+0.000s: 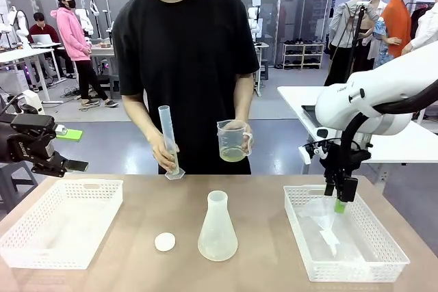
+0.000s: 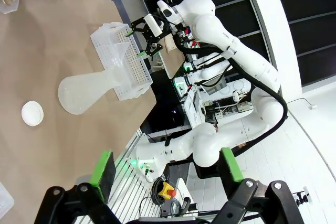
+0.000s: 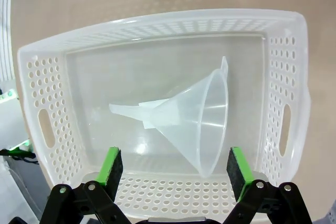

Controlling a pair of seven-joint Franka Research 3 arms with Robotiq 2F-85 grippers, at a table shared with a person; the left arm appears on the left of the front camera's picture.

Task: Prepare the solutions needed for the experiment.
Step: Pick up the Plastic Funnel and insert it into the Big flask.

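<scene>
Solutions: front view, pale yellow liquid (image 1: pixel 233 154) sits in the measuring jug (image 1: pixel 231 140) the person holds above the far table edge (image 1: pixel 267 181). Conical flask (image 1: pixel 217 227) is upright mid-table with open room all round and a white cap (image 1: pixel 165 241) near it; contents can't tell. Left gripper (image 1: pixel 72 150) hangs off the left edge. Right gripper (image 1: pixel 341 200) points down into the right basket (image 1: pixel 383 275).

Left wrist: left gripper (image 2: pixel 167 169) jaws wide, nothing between, flask (image 2: pixel 84 90) well ahead.

Right wrist: right gripper (image 3: pixel 176 166) jaws wide above a funnel (image 3: pixel 194 116) lying on its side, basket walls (image 3: pixel 157 22) all round.
</scene>
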